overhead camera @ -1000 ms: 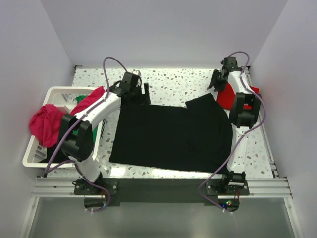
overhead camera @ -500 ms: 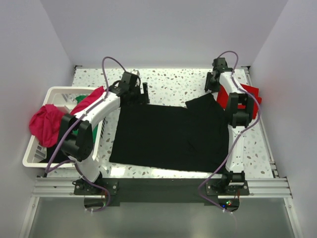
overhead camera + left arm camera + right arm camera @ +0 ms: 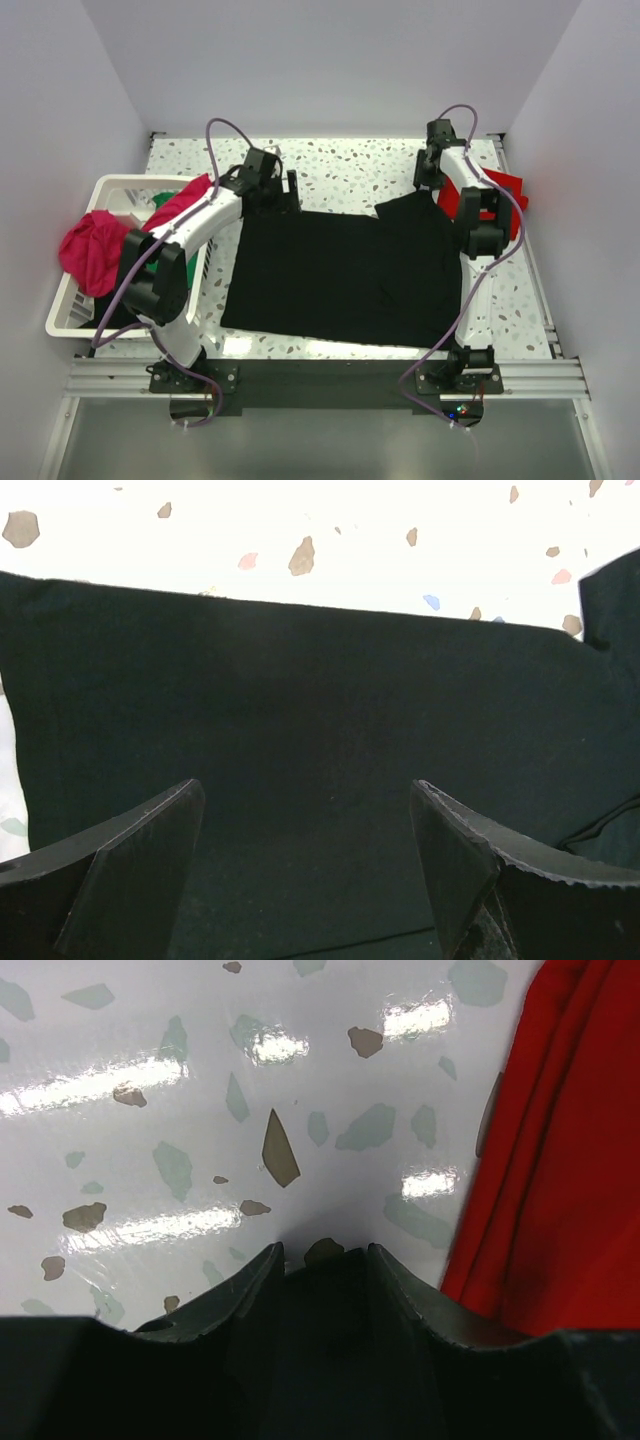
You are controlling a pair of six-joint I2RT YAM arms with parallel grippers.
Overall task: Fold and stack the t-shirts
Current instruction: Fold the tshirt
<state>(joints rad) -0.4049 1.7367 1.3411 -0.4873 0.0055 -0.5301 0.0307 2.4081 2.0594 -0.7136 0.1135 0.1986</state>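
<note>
The large black t-shirt (image 3: pixel 340 270) lies spread flat on the table, its right sleeve folded inward. My left gripper (image 3: pixel 287 190) is open and empty, just above the shirt's far left edge; the left wrist view shows the wide-apart jaws (image 3: pixel 305 785) over black cloth (image 3: pixel 300 680). My right gripper (image 3: pixel 428 175) is at the shirt's far right corner. In the right wrist view its jaws (image 3: pixel 320 1252) stand close together with black cloth (image 3: pixel 320 1340) between them. A red t-shirt (image 3: pixel 500 195) lies right of it, also showing in the right wrist view (image 3: pixel 560 1160).
A white slatted laundry basket (image 3: pixel 70 315) stands at the left edge. A magenta-pink shirt (image 3: pixel 90 250) hangs over its left side, with a pink-red one (image 3: pixel 185 200) and a green one (image 3: pixel 163 200) at its far end. White walls close in the table.
My right wrist swung left and inward over the shirt's far right corner. My left gripper barely shifted. The black shirt lies as before.
</note>
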